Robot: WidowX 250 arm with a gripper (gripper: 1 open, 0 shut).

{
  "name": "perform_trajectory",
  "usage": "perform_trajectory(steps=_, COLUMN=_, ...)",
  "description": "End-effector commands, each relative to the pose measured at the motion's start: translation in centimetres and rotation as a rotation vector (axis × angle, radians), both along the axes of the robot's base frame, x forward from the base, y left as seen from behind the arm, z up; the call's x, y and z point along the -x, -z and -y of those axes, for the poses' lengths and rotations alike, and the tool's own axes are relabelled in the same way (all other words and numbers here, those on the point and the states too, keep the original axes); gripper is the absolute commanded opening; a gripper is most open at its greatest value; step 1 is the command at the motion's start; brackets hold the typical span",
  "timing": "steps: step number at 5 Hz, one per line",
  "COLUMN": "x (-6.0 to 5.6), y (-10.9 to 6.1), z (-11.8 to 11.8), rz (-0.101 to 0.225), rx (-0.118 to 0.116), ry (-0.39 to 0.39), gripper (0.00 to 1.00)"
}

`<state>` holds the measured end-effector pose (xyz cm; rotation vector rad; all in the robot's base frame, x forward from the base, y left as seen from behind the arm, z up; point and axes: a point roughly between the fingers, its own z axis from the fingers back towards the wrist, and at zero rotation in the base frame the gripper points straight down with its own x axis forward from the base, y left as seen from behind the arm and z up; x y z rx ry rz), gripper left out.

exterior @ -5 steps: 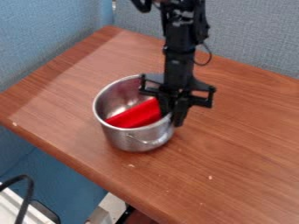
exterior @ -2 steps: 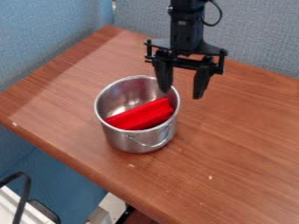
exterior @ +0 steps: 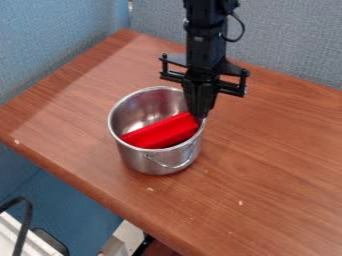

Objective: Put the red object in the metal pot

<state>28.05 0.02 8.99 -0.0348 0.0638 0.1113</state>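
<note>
1. Lying inside the small round shiny silver steel pot (exterior: 158, 130) at the centre of the frame, the bright red, flat, elongated plastic-looking block (exterior: 160, 131) rests on a slant, one end low toward the left wall and the other propped near the right rim.
2. The black robot claw (exterior: 202, 108) hangs point-down from the top of the frame, right over the pot's right rim, its tips just above the block's raised end; whether they touch it cannot be told.
3. Its two fingers are pressed together into a single narrow point, and nothing is held between them.
4. Judged from this, the placing step looks done: the block sits within the pot walls and is free of the claw.
5. What remains is probably only clearing away, which calls for a straight lift so the tips do not catch the rim or drag the block's propped end.
6. The brown wooden table (exterior: 267, 170) around the pot shows nothing else on it.
</note>
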Motion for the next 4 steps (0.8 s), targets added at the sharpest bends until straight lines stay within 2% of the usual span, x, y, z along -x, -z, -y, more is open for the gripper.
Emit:
perform_trajectory(steps=1, x=-1.0, y=-0.1, z=-0.5, rz=0.046, rx=-0.008, ry=0.006, gripper=0.00)
perform_trajectory(steps=2, x=-1.1, y=-1.3, z=-1.1, rz=0.062, rx=0.000, ry=0.021, gripper=0.00)
perform_trajectory(steps=3, x=-1.3, y=-1.3, z=-1.5, rz=0.064, rx=-0.007, ry=0.045, gripper=0.00)
perform_trajectory(steps=4, x=-1.6, y=-2.2, z=-1.9, rz=0.075, rx=0.003, ry=0.067, gripper=0.00)
